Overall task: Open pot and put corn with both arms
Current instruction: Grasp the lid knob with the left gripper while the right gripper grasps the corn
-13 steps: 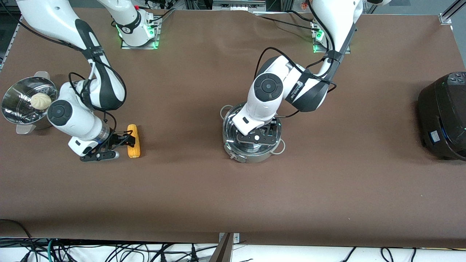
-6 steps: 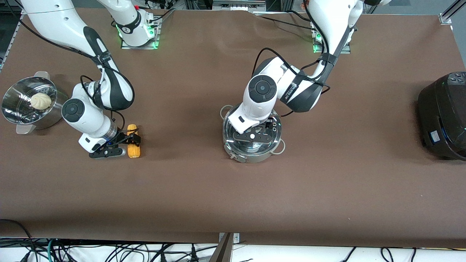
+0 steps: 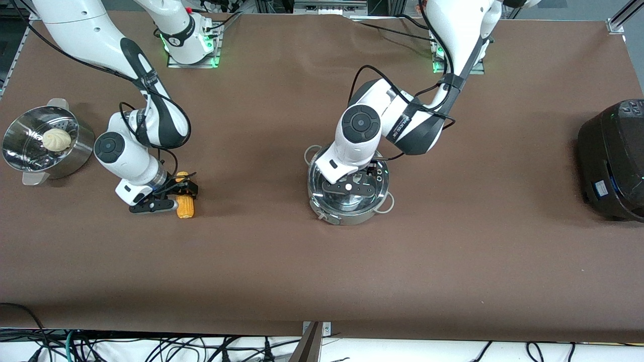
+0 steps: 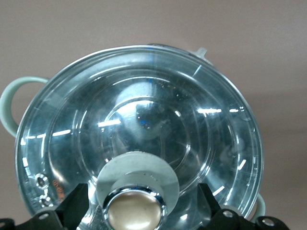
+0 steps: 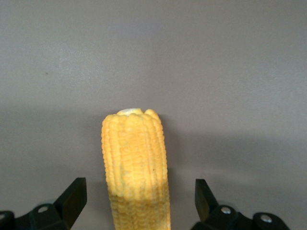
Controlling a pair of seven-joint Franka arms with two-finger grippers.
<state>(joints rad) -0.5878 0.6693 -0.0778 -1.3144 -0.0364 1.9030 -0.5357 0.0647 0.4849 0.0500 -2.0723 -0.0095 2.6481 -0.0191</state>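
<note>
Only faint lettering shows on the left arm's black band (image 3: 401, 128), too small to read.

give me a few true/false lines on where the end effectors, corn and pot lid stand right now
1. The right end effector is open with the corn between its fingers. True.
2. The corn is inside the pot. False: it lies on the table, toward the right arm's end.
3. The glass lid is on the pot. True.
4. The left end effector is shut on the lid's knob. False: its fingers stand open on either side of the knob.
5. The bun sits in the black cooker. False: it sits in the steamer bowl.
</note>
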